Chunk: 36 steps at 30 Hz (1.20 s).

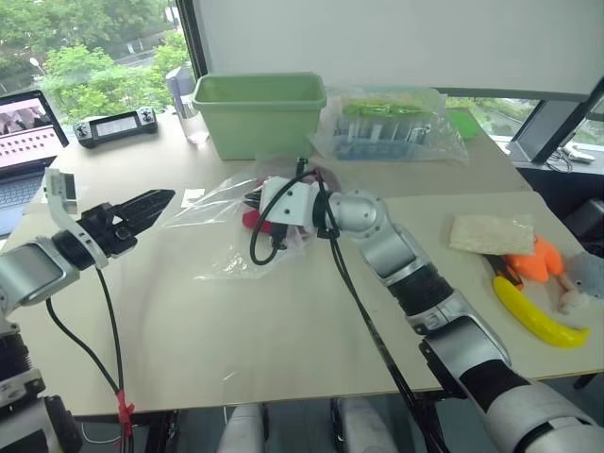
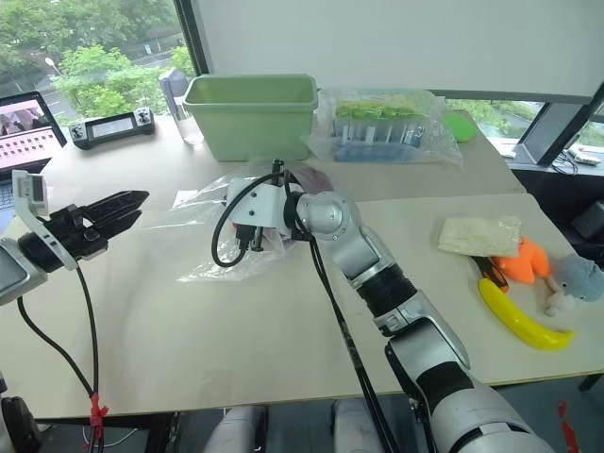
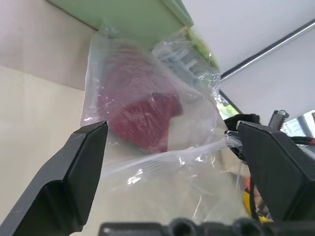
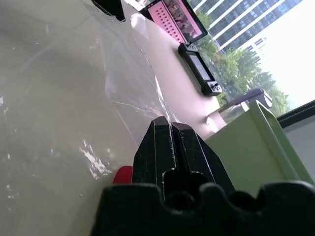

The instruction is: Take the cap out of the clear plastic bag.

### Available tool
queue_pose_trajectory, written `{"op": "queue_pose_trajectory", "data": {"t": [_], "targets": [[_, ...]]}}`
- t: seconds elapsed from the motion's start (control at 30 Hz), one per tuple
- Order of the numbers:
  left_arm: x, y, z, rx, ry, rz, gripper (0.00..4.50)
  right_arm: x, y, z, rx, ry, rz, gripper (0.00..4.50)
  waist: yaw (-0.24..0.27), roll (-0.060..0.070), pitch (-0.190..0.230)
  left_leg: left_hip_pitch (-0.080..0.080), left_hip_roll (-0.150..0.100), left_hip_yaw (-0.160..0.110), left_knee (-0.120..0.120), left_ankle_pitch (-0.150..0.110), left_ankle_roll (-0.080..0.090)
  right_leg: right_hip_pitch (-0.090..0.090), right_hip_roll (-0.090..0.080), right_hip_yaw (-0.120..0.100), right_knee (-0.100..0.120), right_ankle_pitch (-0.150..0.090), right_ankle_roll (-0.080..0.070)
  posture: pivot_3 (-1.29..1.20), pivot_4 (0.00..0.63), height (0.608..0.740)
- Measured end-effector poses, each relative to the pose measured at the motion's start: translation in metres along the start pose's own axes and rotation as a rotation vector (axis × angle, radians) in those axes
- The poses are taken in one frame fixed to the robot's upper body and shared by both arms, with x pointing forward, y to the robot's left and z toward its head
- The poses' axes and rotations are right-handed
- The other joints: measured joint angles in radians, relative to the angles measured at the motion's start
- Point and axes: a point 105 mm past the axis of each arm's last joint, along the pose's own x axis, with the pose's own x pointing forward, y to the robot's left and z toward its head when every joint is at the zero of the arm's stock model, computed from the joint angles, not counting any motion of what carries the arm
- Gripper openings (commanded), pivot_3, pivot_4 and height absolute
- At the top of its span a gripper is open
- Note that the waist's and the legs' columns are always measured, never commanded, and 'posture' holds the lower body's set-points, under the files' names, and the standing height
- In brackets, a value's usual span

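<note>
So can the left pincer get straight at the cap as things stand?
Probably not directly. The left pincer stands open beside the clear plastic bag, but the cap still lies inside, with plastic film between it and the pincer. The right pincer is shut among the bag's folds.

Head eyes overlook the table (image 1: 283,311) — wrist cameras close-up.

Cap (image 3: 140,120) inside bag (image 1: 222,241), before the bin (image 1: 260,113).
</note>
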Motion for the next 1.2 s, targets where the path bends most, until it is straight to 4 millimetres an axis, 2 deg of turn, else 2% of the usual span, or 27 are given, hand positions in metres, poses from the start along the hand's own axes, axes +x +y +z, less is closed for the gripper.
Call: {"op": "queue_pose_trajectory", "data": {"t": [0.13,0.2,0.3,0.47,0.8,0.87,1.03,1.2], "targets": [[0.012,-0.024,-0.008,-0.023,0.032,-0.13,4.5,0.0,-0.001,-0.001,0.005,0.006,-0.003,0.01,0.004,-0.001,0.0,0.0,0.0,-0.001,0.0,0.001,-0.002,0.0,0.0,0.0,0.0,0.0,0.0,0.0,0.15,0.74],[0.016,-0.042,-0.01,-0.023,0.054,-0.201,4.5,0.0,-0.001,-0.002,0.009,0.009,-0.007,0.01,0.002,-0.001,0.0,0.0,0.0,0.0,0.0,0.001,-0.002,0.0,0.0,0.0,0.0,0.0,0.0,0.0,0.15,0.74],[0.015,-0.052,-0.021,-0.011,0.109,-0.213,4.5,0.0,-0.002,-0.002,0.014,0.012,-0.014,0.01,-0.004,-0.001,0.0,0.001,0.0,0.0,-0.001,0.001,-0.002,0.0,0.0,0.001,0.0,0.0,0.0,0.0,0.15,0.74],[0.014,-0.034,-0.045,-0.076,0.178,-0.132,4.5,0.0,-0.002,-0.002,0.021,0.014,-0.019,0.01,0.0,-0.001,0.0,0.001,0.0,0.0,-0.001,0.001,-0.002,0.0,0.001,0.001,0.001,0.0,-0.001,0.0,0.15,0.74],[0.01,-0.02,-0.086,-0.143,0.297,-0.083,4.5,0.0,-0.004,-0.003,0.026,0.028,-0.027,0.01,0.003,-0.001,0.0,0.001,0.0,0.0,-0.001,0.001,-0.002,0.0,0.0,0.001,0.0,0.0,-0.001,0.0,0.15,0.74],[0.012,-0.014,-0.086,-0.168,0.278,-0.061,4.5,-0.001,-0.005,-0.003,0.021,0.029,-0.032,0.01,0.003,-0.001,0.0,0.001,0.0,0.0,-0.001,0.001,-0.002,0.0,0.0,0.001,0.0,0.0,-0.001,0.0,0.15,0.74],[0.017,0.015,-0.074,-0.225,0.228,0.036,4.5,-0.003,-0.007,-0.002,0.021,0.037,-0.04,0.01,0.002,-0.001,0.0,0.001,0.0,0.001,-0.001,0.001,-0.002,0.0,0.0,0.001,0.0,0.0,-0.001,0.0,0.15,0.74],[0.026,0.018,-0.07,-0.24,0.228,0.013,4.5,-0.004,-0.008,-0.002,0.022,0.041,-0.044,0.01,0.004,-0.001,0.0,0.0,0.0,0.0,-0.001,0.001,-0.002,0.0,0.0,0.0,-0.001,0.0,-0.001,0.0,0.15,0.74]]}}
